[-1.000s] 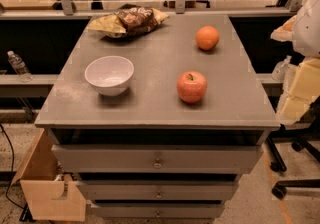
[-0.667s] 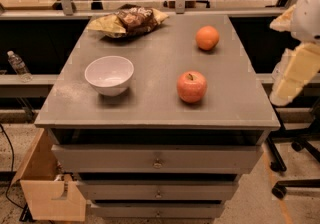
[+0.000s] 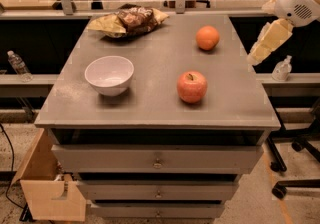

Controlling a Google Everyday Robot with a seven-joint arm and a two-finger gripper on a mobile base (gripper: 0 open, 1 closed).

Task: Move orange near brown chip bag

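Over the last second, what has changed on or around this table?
The tool swung in toward the table. It now hangs just off the table's right edge, about level with the orange. Nothing was taken hold of or let go. The orange, the brown chip bag, the apple and the bowl stayed where they were.

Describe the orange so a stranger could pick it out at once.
On the grey table, look at the far right part, nearest the gripper hovering beyond the right edge. The orange sits there: plain orange, stemless, smaller than the reddish stemmed apple in front.
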